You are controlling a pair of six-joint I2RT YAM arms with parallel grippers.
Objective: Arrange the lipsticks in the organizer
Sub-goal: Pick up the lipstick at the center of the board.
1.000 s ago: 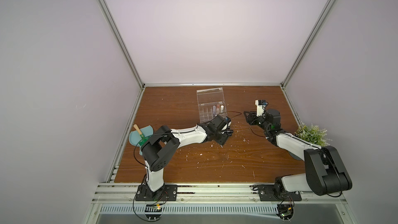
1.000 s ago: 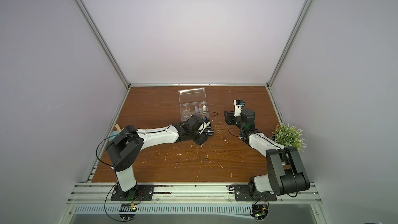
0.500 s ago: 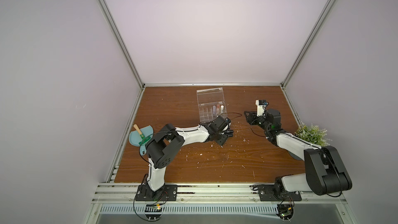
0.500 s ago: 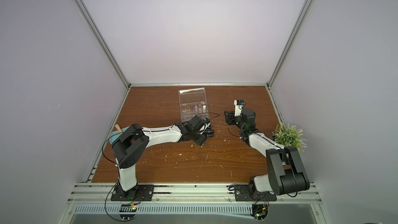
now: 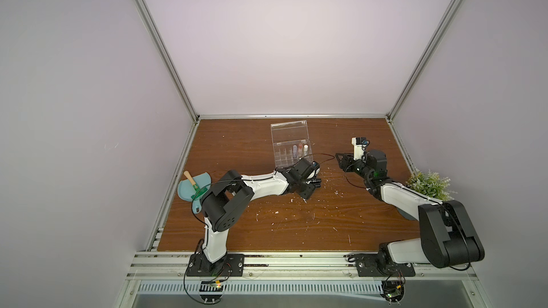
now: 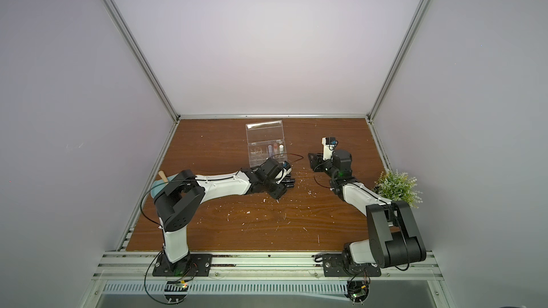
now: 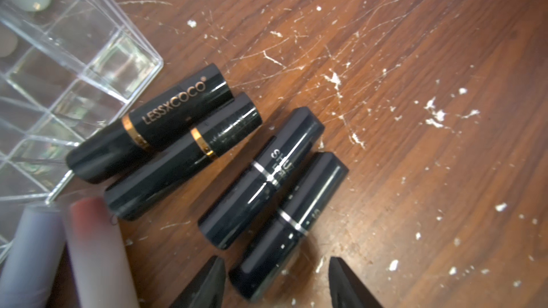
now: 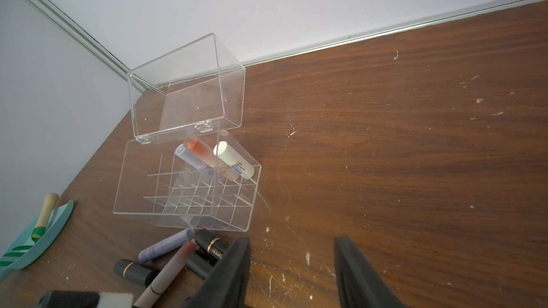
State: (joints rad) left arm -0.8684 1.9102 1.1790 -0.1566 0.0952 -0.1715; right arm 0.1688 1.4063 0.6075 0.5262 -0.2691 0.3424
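Three lipsticks [image 8: 218, 158] sit in the open organizer [image 8: 135, 185], black lipsticks [image 7: 166, 125] lying beside.

Both top views look steeply down on the whole table [image 5: 267, 226]; both wrist cameras sit close, sharing the organizer [image 8: 184, 185].

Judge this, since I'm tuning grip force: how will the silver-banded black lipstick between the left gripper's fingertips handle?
Likely stiff: the lipstick looks like a hard shell. Its glossy casing may slip in the left gripper. Lying on its side, it could shift or roll if pushed.
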